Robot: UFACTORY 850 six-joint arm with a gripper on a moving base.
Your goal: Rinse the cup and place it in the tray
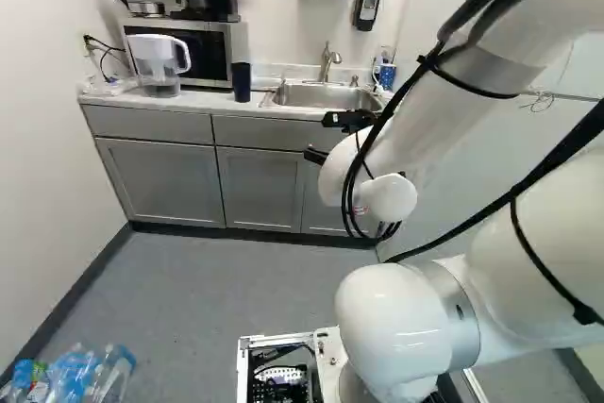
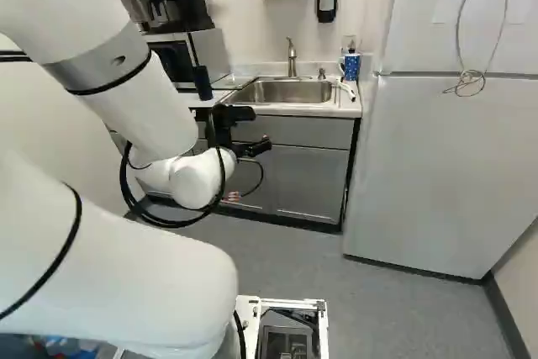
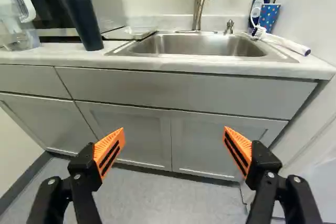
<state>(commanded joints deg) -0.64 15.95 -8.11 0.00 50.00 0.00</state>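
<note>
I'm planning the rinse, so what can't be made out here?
- Inside of the tall dark blue cup: wrist view, hidden by its wall.
- Flat pale item beside the steel sink: wrist view, too indistinct to name.
- Clear plastic bottles: left base view, cut off by edge.

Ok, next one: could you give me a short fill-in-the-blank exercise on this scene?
1. The gripper is ____, with a wide gap between its orange pads.
2. The dark cup stands upright on the ____.
3. A faucet rises behind the steel ____.
4. In the left base view, the pitcher stands in front of the ____.

Missing words: open; counter; sink; microwave
</note>
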